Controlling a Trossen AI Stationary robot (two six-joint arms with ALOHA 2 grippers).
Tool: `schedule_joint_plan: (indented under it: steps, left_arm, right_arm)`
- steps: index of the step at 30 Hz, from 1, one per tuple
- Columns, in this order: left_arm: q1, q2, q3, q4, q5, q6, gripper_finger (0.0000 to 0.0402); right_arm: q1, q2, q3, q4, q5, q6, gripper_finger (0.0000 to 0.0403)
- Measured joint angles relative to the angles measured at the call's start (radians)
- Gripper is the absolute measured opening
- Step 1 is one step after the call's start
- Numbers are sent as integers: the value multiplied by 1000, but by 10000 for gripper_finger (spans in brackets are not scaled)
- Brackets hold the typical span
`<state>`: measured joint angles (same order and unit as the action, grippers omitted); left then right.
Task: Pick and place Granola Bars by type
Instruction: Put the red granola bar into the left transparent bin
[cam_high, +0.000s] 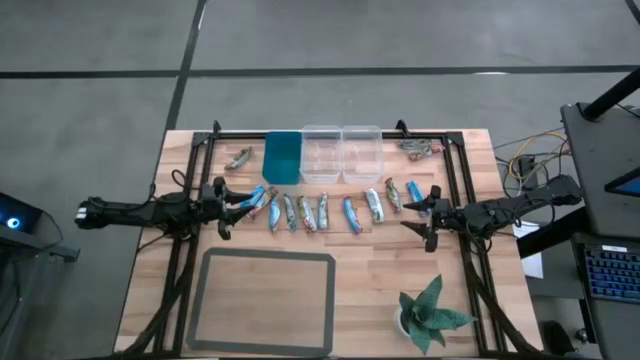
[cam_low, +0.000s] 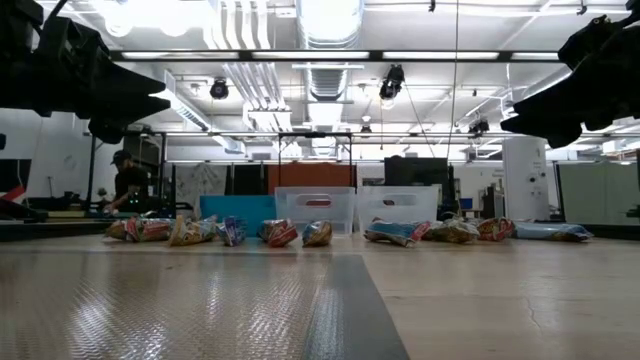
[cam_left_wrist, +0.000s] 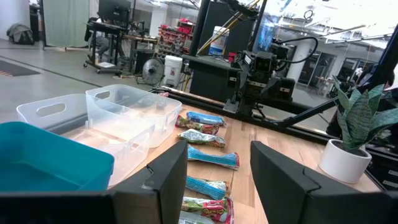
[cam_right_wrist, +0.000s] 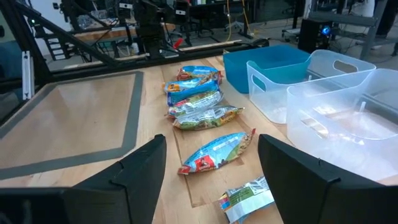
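Wooden surface (cam_high: 380, 290) under two dark arms, seen from above. Row of granola bars (cam_high: 323, 211) laid side by side across the middle, running from just beside the left claw (cam_high: 232, 203) to just beside the right claw (cam_high: 426, 215). Wrappers mixed: blue, greenish-silver, reddish-brown. One more wrapped piece (cam_high: 238, 157) apart near the far left corner, and a small cluster of them near the far right corner; type not readable.

Behind the row, three bins touching in a line: teal bin (cam_high: 283, 157) on the left, then two clear bins (cam_high: 341, 153).

Left claw raised above the surface at the left end of the row, fingers (cam_left_wrist: 166, 180) spread moderately, nothing between them. Right claw likewise raised at the right end, fingers (cam_right_wrist: 142, 168) set wide, nothing held; a blue and red bar (cam_right_wrist: 216, 151) lying on the surface in the gap seen past them.

Grey-bordered mat (cam_high: 265, 301) on the near half of the surface. Small potted plant (cam_high: 428, 312) at the near right corner. A person (cam_low: 126, 182) standing in the room beyond, seen from the low camera.
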<state>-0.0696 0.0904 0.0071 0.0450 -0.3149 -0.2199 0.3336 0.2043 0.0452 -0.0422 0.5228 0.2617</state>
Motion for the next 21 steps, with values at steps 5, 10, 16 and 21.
schedule_joint_plan:
  steps: [5, 10, 16, 21]
  left_arm:
    - [0, 0, 0, 0, 0, 0, 159]
    - [0, 0, 0, 0, 0, 0, 159]
    - [0, 0, 0, 0, 0, 0, 159]
    - [0, 0, 0, 2, 0, 0, 159]
  right_arm:
    - [0, 1, 29, 24, -11, 27, 239]
    - [-1, 58, 203, -137, 33, 19, 230]
    - [-1, 194, 472, -355, 91, 47, 224]
    - [-1, 325, 668, -472, 163, 92, 224]
